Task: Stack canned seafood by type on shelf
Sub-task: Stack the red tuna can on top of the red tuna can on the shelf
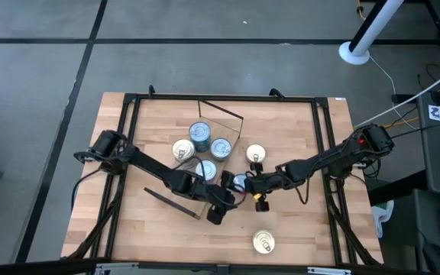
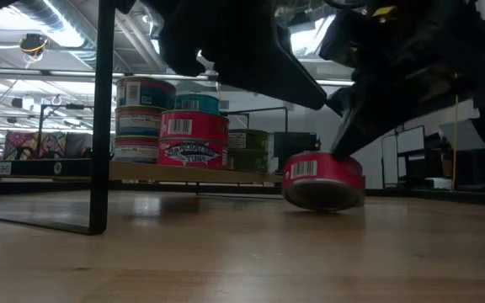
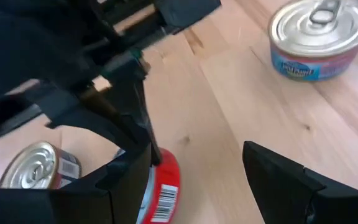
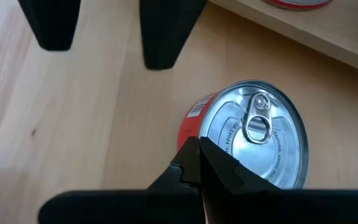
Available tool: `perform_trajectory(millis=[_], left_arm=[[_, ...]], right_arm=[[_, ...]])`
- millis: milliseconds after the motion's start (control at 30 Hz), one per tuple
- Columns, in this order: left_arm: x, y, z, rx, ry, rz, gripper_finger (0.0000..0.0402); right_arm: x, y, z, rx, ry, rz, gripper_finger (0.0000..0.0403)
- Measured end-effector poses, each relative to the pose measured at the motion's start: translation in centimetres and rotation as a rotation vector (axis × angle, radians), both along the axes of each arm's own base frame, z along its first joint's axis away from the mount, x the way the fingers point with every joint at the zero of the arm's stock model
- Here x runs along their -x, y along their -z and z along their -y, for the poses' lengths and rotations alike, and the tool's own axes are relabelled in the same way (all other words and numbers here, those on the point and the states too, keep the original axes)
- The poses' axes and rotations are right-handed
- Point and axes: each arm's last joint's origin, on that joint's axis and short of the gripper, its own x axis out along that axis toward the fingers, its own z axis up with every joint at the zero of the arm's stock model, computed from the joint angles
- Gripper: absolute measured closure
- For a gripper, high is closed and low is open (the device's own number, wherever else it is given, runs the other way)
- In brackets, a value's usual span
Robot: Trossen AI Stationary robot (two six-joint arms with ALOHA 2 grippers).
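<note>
A red tin (image 4: pixel 247 140) with a silver pull-tab lid sits on the tabletop (image 1: pixel 304 229), near its middle and just off the shelf's (image 1: pixel 228 122) near edge. In the low view this red tin (image 2: pixel 323 179) looks slightly tipped, its base not flat on the wood. The right gripper (image 4: pixel 199 163) is shut, its fingertips pressed together against the tin's rim on the lid side. The left gripper (image 3: pixel 197 180) hangs right beside the same tin, jaws spread wide with nothing between them; both fingers are clear of the red label, over bare wood.

On the shelf, a cluster of tins (image 1: pixel 201 145) stands close together: blue-labelled silver-topped ones stacked, a gold-lidded one (image 1: pixel 182 150) beside them, and a red-labelled tuna tin (image 2: pixel 194 139) at the front of the group in the low view. One gold tin (image 1: pixel 256 155) sits apart, just beyond the right gripper. Another gold tin (image 1: pixel 263 242) lies alone on the tabletop near the front edge, well away from the rest.

Both arms reach in from the table's sides and meet at the middle.
</note>
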Motion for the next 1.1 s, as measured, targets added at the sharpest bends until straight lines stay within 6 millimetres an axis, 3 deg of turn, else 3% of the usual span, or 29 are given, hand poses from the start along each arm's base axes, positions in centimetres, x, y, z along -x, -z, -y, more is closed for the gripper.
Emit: perform_trajectory(millis=[1100], left_arm=[[0.6,1.9,-0.5,-0.21,-0.027,-0.132,0.0151]], right_arm=[[-1.2,-1.3,-0.3,-0.141,0.071,0.159,0.0403]])
